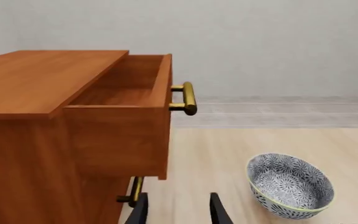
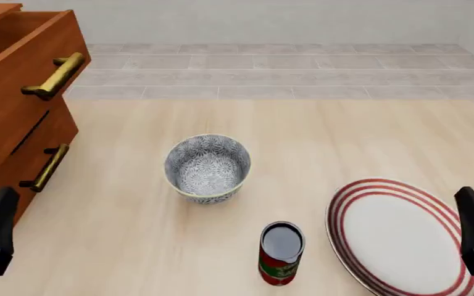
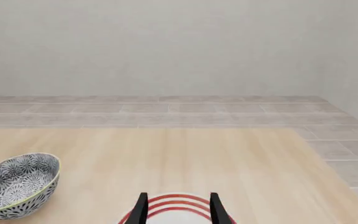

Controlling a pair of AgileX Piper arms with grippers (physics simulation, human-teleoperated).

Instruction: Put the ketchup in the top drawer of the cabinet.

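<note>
Altogether 1 ketchup (image 2: 281, 253), 1 bowl (image 2: 208, 168), 1 plate (image 2: 402, 237), top drawer (image 1: 129, 105) open, both pincers (image 1: 177, 212) (image 3: 177, 207) apart, empty.

Cabinet (image 2: 10, 123) cut by front view's left edge; only top drawer (image 2: 23, 74) front and drawer below show, rest out of frame. Plate (image 2: 397, 237) cut by bottom edge there; in right wrist view only its far rim (image 3: 175, 205) visible between fingertips. Left gripper (image 1: 177, 211) and right gripper (image 3: 177, 209): only finger ends in frame, bodies cut off. Bowl (image 3: 17, 184) cut by right wrist view's edge. Ketchup (image 2: 281, 254) label text too small to read. Drawer floor partly hidden behind its front wall in left wrist view.
</note>
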